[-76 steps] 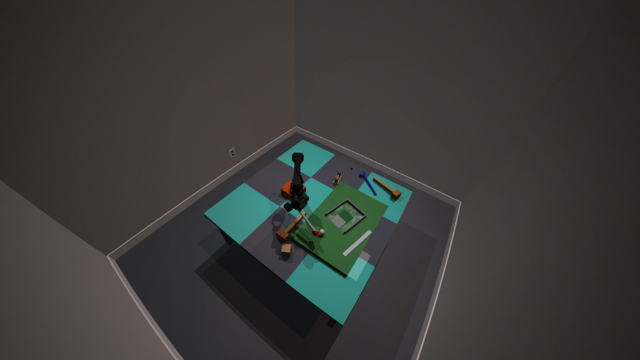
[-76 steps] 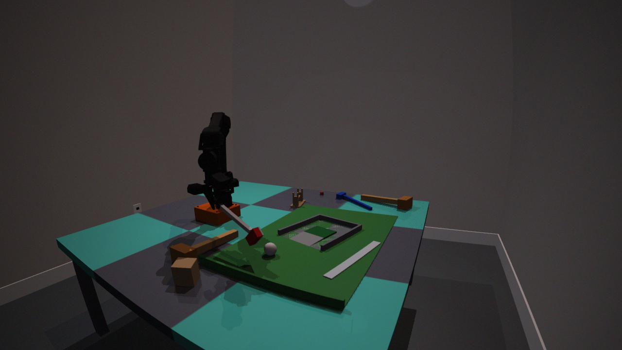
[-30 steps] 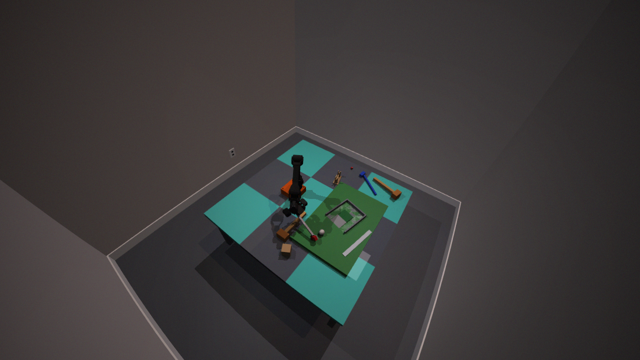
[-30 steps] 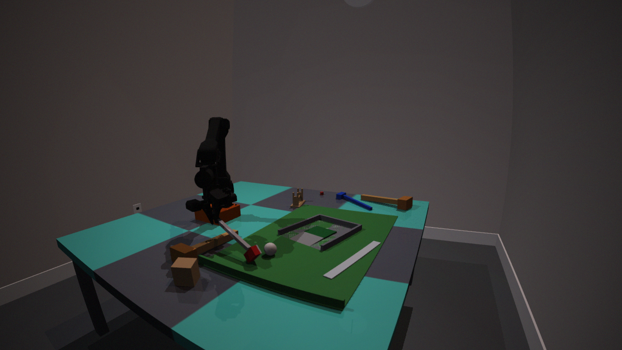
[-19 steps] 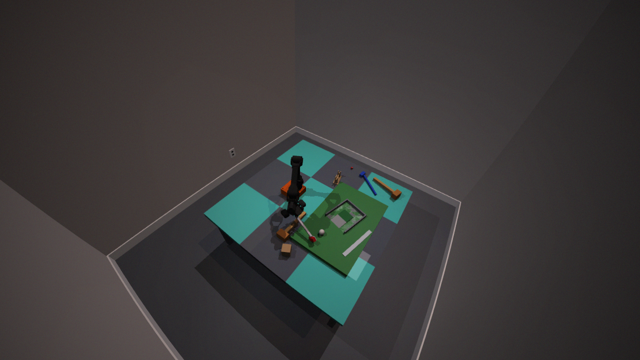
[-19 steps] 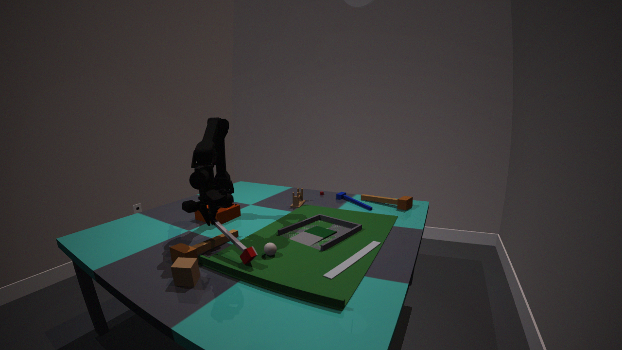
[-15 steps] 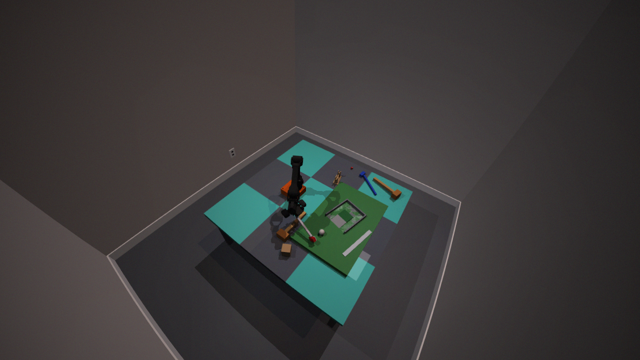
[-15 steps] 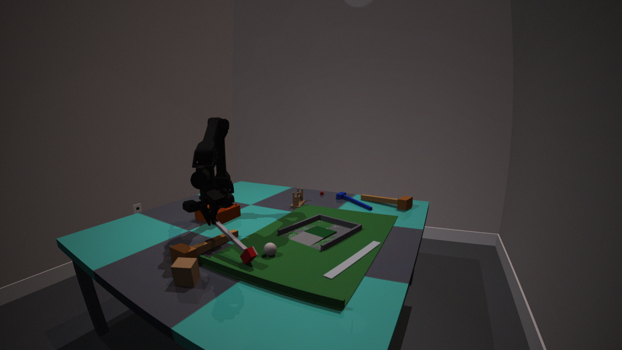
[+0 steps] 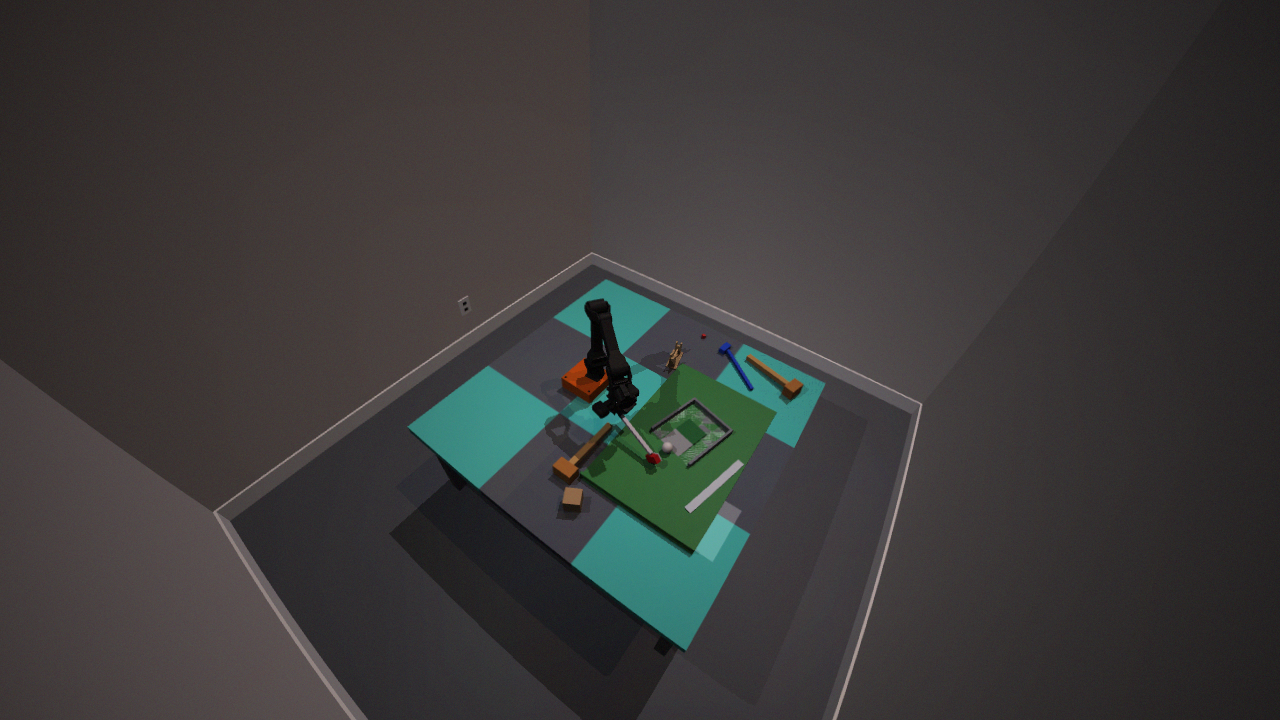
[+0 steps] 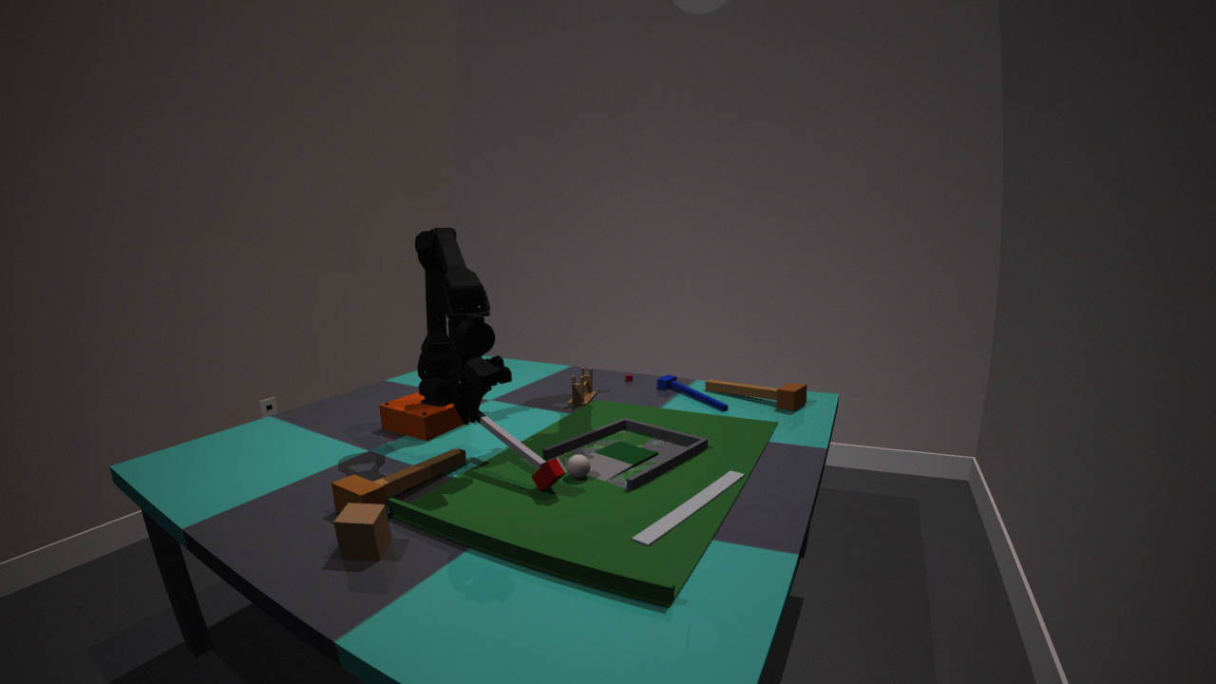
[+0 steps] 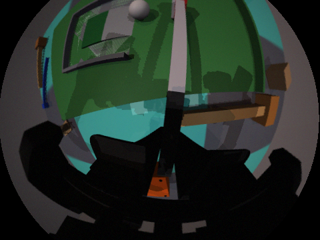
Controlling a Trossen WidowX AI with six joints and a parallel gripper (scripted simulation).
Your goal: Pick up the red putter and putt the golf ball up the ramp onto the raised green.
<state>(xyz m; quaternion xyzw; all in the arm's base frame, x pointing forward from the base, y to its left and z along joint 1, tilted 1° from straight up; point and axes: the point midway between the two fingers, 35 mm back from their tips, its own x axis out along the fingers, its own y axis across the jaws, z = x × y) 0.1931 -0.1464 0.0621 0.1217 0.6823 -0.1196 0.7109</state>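
While the gripper [image 9: 617, 410] [image 10: 469, 415] [image 11: 167, 131] is closed nearly fully on the putter [image 9: 639, 438] [image 10: 513, 443] [image 11: 177, 50], its shaft slopes down from the claw to the red head over the green board [image 9: 666, 497] [image 10: 578, 544] [image 11: 153, 78]. The golf ball [image 9: 667, 446] [image 10: 578, 465] [image 11: 139, 9] sits on this board, near the head (inside the board's edges), at the open side of the grey-walled frame [image 9: 713, 414] [image 10: 667, 468] [image 11: 67, 47].

matt white golf ball [image 9: 667, 446] [image 10: 578, 465] [image 11: 139, 10], smooth wood-look block [image 9: 572, 498] [image 10: 363, 531] [image 11: 279, 76], dark matt plastic-looking arm [image 9: 608, 349] [image 10: 463, 289]

The tool [image 9: 615, 410] [image 10: 472, 415] [image 11: 167, 131] is closed on something, seemingly angled downward beneath the bent arm [image 9: 609, 351] [image 10: 459, 285].
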